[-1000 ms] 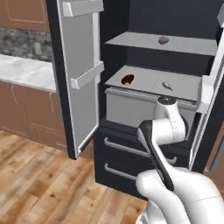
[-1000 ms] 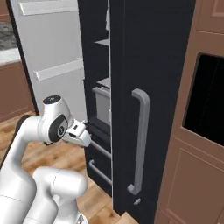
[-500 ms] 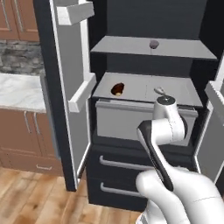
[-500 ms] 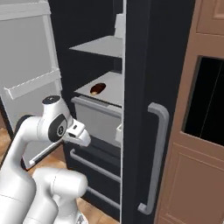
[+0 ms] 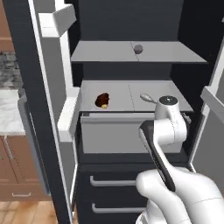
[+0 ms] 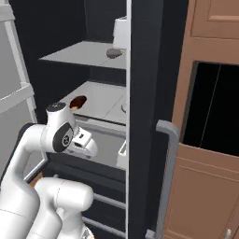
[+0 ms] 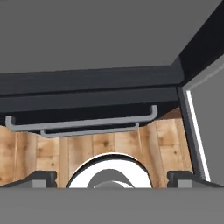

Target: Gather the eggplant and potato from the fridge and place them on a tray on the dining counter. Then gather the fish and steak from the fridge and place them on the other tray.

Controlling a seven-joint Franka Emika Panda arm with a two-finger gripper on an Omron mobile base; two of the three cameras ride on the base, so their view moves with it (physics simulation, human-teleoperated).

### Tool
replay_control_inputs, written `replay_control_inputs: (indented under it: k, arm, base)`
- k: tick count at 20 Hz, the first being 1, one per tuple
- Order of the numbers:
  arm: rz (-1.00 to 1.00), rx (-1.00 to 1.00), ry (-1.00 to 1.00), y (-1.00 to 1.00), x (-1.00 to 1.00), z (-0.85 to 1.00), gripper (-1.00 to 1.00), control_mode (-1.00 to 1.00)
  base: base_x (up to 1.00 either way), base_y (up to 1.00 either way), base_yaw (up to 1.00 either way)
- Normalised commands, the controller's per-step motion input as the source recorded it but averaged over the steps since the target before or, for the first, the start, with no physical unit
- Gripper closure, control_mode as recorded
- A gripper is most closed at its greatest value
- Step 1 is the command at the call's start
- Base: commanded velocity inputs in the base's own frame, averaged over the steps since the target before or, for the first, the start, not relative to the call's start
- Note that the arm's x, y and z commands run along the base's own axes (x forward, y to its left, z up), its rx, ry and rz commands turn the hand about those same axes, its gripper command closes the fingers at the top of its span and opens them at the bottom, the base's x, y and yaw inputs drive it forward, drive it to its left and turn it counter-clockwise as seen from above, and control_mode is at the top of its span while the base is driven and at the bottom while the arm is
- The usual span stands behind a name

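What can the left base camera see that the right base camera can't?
The left base view gives you the silvery fish on the lower shelf and a bit of the pale wall counter. The right base view gives you the black microwave in wood cabinets and a fridge door's silver handle. Both share the open fridge, a dark brown food on the lower shelf and a small round thing on the upper shelf.

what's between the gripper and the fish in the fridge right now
Nothing visible blocks it. The fridge doors stand open, and the fish lies bare on the middle shelf with open space above. The open gripper points down at the drawer handles and floor, so the arm must lift and reach in.
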Motion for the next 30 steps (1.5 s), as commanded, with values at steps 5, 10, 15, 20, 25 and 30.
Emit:
replay_control_inputs:
  k: [5, 10, 15, 20, 25, 30]
  arm:
    - [0.0, 0.0, 0.0, 0.0, 0.0, 0.0, -1.0, 1.0]
    - [0.0, 0.0, 0.0, 0.0, 0.0, 0.0, -1.0, 1.0]
    - [0.0, 0.0, 0.0, 0.0, 0.0, 0.0, -1.0, 1.0]
    - [0.0, 0.0, 0.0, 0.0, 0.0, 0.0, -1.0, 1.0]
    - [0.0, 0.0, 0.0, 0.0, 0.0, 0.0, -1.0, 1.0]
    - [0.05, 0.0, -0.06, -0.01, -0.04, 0.31, -1.0, -1.0]
  base:
    - [0.89, 0.4, -0.33]
    - [1.0, 0.0, -0.3]
    - [0.84, -0.02, -0.06]
    - [0.31, -0.07, 0.04]
    - [0.03, 0.0, 0.0]
    - [0.0, 0.0, 0.0]
